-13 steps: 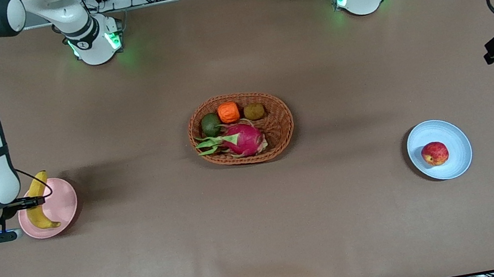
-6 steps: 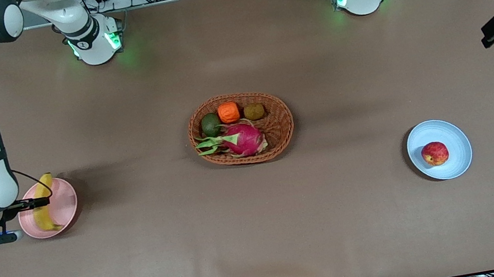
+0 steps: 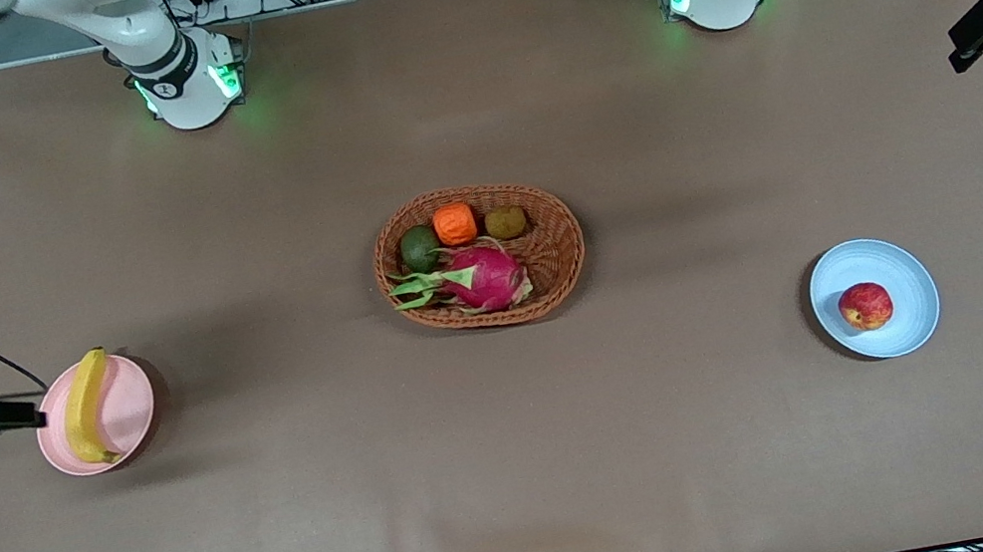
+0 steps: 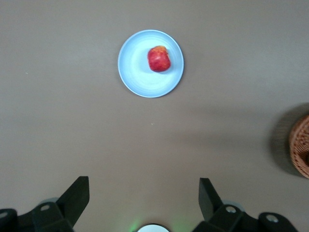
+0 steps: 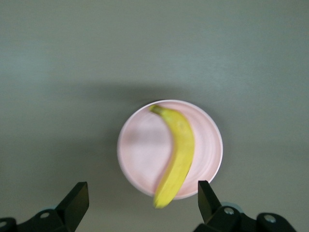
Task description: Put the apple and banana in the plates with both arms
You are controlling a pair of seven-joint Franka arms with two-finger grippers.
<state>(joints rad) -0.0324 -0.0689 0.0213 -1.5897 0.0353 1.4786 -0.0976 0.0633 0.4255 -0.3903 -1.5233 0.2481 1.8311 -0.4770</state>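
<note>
The yellow banana (image 3: pixel 84 408) lies across the pale pink plate (image 3: pixel 127 413) at the right arm's end of the table, one tip reaching over the rim. My right gripper (image 3: pixel 20 414) hangs open above the table beside that plate. In the right wrist view its gripper (image 5: pixel 142 184) is empty, with the banana (image 5: pixel 179 155) and pink plate (image 5: pixel 141 150) below. The red apple (image 3: pixel 865 306) rests on the pale blue plate (image 3: pixel 898 273). My left gripper (image 3: pixel 966 42) is open, high over the left arm's end. The left wrist view has its gripper (image 4: pixel 143 181) well apart from the apple (image 4: pixel 159 59) and blue plate (image 4: pixel 137 73).
A woven basket (image 3: pixel 571 244) stands mid-table holding a magenta dragon fruit (image 3: pixel 485 277), an orange ribbed fruit (image 3: pixel 454 223) and two smaller greenish fruits. Its edge (image 4: pixel 301 153) shows in the left wrist view. Brown cloth covers the table between basket and plates.
My right gripper opened and let go of the banana, which now lies on the pink plate. The right arm then rose and drew back toward its end of the table. The left gripper lifted slightly.
</note>
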